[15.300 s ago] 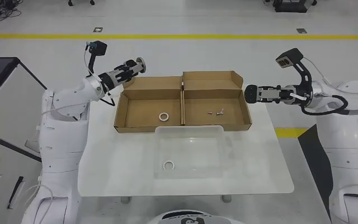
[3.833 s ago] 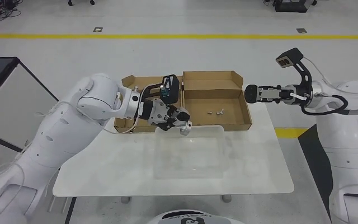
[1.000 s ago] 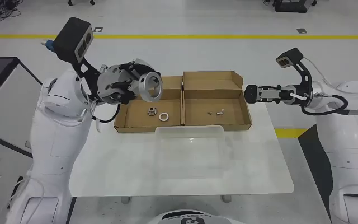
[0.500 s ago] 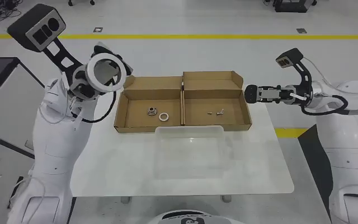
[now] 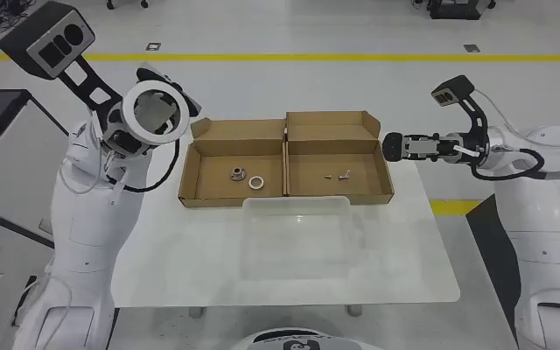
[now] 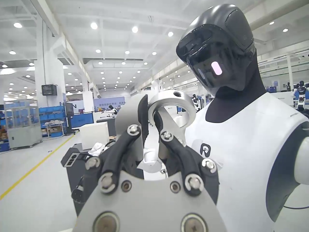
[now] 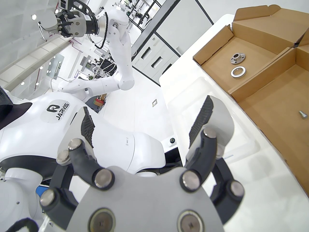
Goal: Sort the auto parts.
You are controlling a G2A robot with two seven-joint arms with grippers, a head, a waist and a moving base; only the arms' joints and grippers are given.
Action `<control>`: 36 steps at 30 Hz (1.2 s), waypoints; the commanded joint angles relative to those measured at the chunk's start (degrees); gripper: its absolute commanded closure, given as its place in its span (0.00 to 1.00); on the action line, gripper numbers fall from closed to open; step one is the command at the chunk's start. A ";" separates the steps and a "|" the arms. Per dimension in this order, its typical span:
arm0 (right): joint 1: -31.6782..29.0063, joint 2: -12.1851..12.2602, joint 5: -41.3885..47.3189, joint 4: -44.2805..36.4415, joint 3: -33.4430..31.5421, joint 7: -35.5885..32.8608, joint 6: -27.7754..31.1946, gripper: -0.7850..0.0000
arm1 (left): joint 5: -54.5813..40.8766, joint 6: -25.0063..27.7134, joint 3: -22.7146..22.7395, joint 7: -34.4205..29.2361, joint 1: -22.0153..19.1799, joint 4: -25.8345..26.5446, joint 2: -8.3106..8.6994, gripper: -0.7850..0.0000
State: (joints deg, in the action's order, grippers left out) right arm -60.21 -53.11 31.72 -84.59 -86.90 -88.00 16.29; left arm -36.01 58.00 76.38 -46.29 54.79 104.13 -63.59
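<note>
Open factory hall behind, pale floor with a yellow line; up front a white glossy table [image 5: 175, 262] with rounded corners. Progress call: mostly sorted. Left cardboard box [image 5: 210, 182] carrying a flanged hub [image 5: 237, 173] and a flat ring [image 5: 256, 183], near each other, not touching; right cardboard box [image 5: 367, 179] carrying a few small bolts [image 5: 337, 172]. Clear plastic bin [image 5: 296, 200] just in front of both boxes, apparently picked clean, so probably one part left to place: shaft collar [image 6: 166, 97], up in the air off the table's left end, well apart from the boxes. Left hand [image 6: 150, 112] clamped on the shaft collar's wall, one finger through the bore, other pad on the outside. Remaining, by guess: lower into left cardboard box with the other round parts, release. Right hand [image 7: 146, 112] spread wide, nothing in it, parked just beside the right cardboard box's outer end. Materials: boxes plain brown corrugated board, matte, shallow, flaps standing up along the far side, shared middle walls touching. Hub, ring, bolts and collar all bright machined metal, hard and slick, likely prone to rolling or skidding if dropped. Shaft collar thick-walled, round, with one small radial hole in the rim. Hub: round flange with bolt holes around a raised centre boss. Flat ring thin, washer-like. Bin thin translucent plastic, rounded corners, hard to read against white table. Hand pads [image 7: 200, 118] black ribbed rubber on bare metal fingers.
</note>
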 commanded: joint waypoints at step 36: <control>0.00 0.00 0.00 0.00 0.00 0.00 0.00 0.00 | 57.54 -18.91 -2.34 -13.43 -7.20 -14.67 2.52 1.00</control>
State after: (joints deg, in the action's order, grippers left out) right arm -60.21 -53.11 31.72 -84.59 -86.90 -88.00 16.29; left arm 19.64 39.08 74.37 -58.36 47.79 89.52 -61.23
